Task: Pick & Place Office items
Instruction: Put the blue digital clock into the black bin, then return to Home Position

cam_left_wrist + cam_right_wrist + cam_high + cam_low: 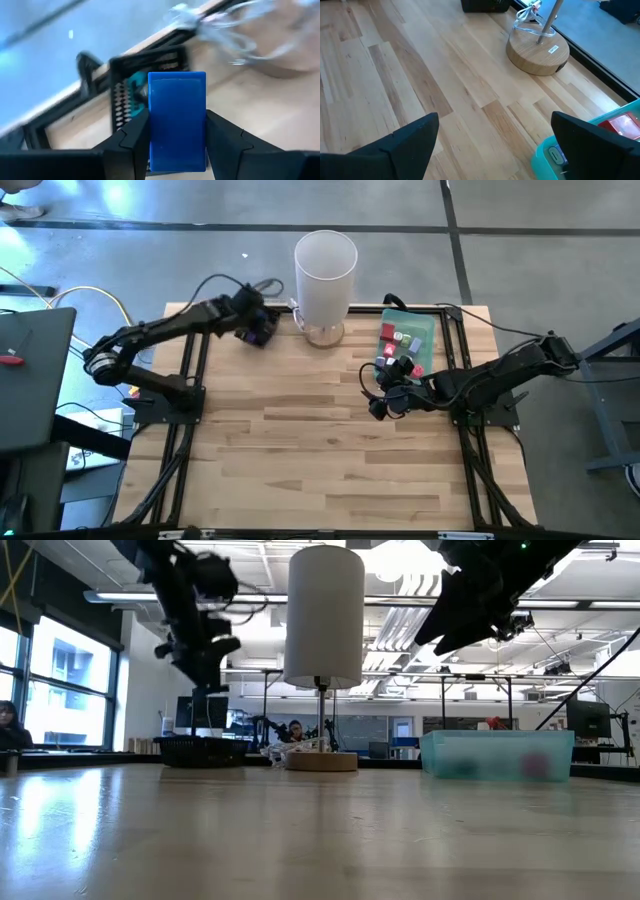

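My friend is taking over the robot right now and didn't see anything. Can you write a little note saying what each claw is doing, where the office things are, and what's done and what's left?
Left gripper: shut on a blue block, raised above the small black tray at the table's back edge, left of the white lamp.
Right gripper: open and empty, raised by the near end of the green tray.
Office items: red, grey and other small pieces lie in the green tray. Something teal shows in the black tray.
Done: blue block picked up.
Left: release it, probably into the black tray, then move the remaining pieces.

Green tray (497, 754) contents blurred (colours only); black tray (150, 75) blurred.
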`<action>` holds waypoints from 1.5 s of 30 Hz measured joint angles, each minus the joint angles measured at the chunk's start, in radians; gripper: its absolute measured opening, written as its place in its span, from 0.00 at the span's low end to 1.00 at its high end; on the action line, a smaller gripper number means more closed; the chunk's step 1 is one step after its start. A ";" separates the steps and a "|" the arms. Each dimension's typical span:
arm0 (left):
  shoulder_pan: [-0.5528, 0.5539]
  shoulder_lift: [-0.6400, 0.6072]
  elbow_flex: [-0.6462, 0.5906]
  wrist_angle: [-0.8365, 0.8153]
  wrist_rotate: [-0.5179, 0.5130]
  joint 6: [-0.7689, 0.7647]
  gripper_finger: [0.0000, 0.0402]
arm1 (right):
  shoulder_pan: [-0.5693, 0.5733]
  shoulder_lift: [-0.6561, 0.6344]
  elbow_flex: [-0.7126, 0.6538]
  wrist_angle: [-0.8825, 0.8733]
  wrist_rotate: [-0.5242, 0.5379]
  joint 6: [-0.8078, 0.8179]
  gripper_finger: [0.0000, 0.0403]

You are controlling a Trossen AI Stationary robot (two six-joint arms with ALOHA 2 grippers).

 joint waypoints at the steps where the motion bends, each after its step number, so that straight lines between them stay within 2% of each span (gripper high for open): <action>1: 0.033 0.013 0.000 -0.003 0.021 -0.010 0.35 | 0.000 0.000 0.000 0.000 -0.001 0.000 0.93; 4: 0.123 0.057 0.000 -0.017 0.098 -0.040 0.35 | 0.000 0.000 0.000 0.000 -0.016 0.000 0.93; 8: 0.178 0.126 0.000 -0.012 0.136 -0.053 0.35 | 0.000 0.000 0.000 0.000 -0.020 0.000 0.93; 15: 0.178 0.242 0.000 -0.006 0.174 -0.062 0.35 | 0.000 0.000 0.000 0.000 -0.019 0.000 0.93; 20: 0.177 0.278 0.000 0.000 0.174 -0.090 0.35 | 0.000 0.000 0.000 0.000 -0.019 0.000 0.93; 25: 0.177 0.282 0.000 -0.001 0.171 -0.104 0.36 | 0.000 0.000 0.000 0.000 -0.017 0.000 0.93; 31: 0.175 0.282 0.000 -0.006 0.168 -0.105 0.54 | 0.000 0.000 0.000 0.000 -0.017 0.000 0.93; 34: 0.173 0.282 0.000 -0.006 0.168 -0.096 0.59 | 0.000 0.000 0.000 0.000 -0.017 0.000 0.93; 39: 0.167 0.254 0.005 -0.011 0.172 -0.042 0.61 | 0.000 0.000 0.000 0.000 -0.017 0.000 0.93; 45: 0.132 0.137 0.018 -0.014 0.213 -0.042 0.61 | 0.000 0.000 0.000 0.000 -0.019 0.020 0.93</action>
